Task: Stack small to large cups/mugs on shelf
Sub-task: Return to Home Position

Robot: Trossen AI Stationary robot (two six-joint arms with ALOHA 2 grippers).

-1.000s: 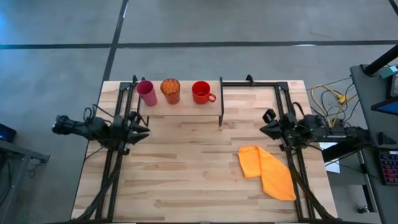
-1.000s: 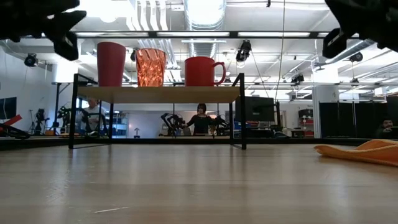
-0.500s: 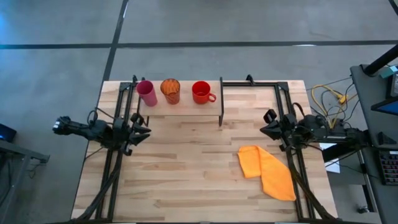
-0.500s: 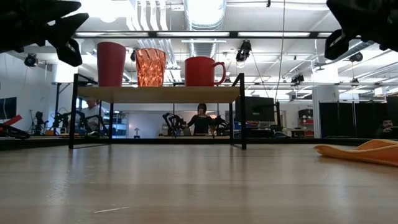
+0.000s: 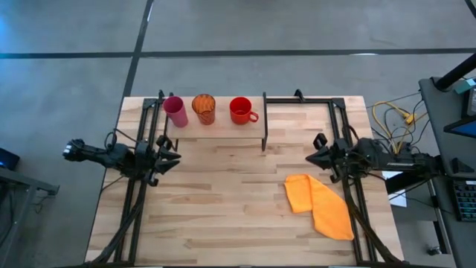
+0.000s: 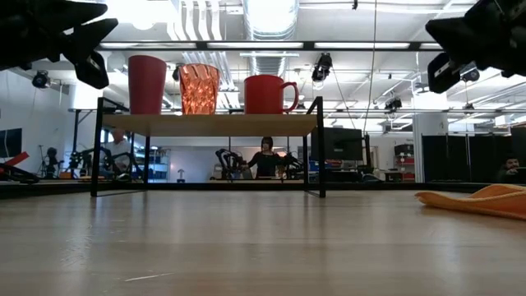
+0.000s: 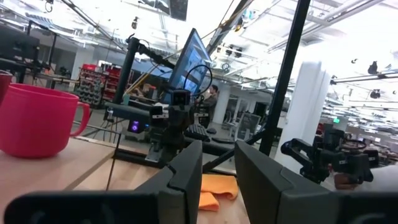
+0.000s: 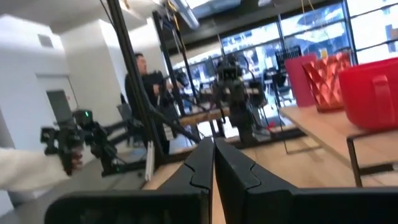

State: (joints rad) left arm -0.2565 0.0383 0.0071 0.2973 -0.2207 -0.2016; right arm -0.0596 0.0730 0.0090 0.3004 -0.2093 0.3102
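My left pincer (image 5: pixel 172 156) hung above the tabletop (image 5: pixel 223 223), near the left legs of the shelf (image 5: pixel 223 131), its fingers a narrow gap apart and holding nothing. My right pincer (image 5: pixel 311 156) hung at the far side, closed tight and empty, near the orange cloth (image 5: pixel 320 205). On the shelf stood the pink tumbler (image 5: pixel 175 110), the orange ribbed cup (image 5: pixel 204 108) and the red mug (image 5: pixel 240 110), upright in a row, each apart from its neighbour. The placing looked done to me. The danger lay in folding away: a careless swing of my left arm might clip a wire leg and jolt the shelf. The tall slim tumbler, nearest that end, would likely topple first.
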